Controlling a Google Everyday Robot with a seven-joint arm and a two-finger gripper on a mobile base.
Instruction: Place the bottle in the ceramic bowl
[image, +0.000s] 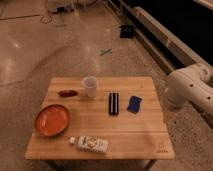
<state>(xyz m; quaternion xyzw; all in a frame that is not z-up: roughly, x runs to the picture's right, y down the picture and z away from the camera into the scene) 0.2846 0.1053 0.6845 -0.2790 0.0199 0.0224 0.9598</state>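
Note:
A white bottle (90, 144) with a white cap lies on its side near the front edge of the wooden table (145, 135). An orange-red ceramic bowl (51, 119) sits at the table's front left, a short way up and left of the bottle. Only a white segment of my arm (191, 86) shows at the right edge, beside the table's right end. The gripper itself is out of view.
A white cup (89, 86) stands at the back middle. A small red-brown item (67, 93) lies left of it. A black oblong object (114, 103) and a blue object (134, 104) lie at centre right. A dark wall base (160, 35) runs along the floor behind.

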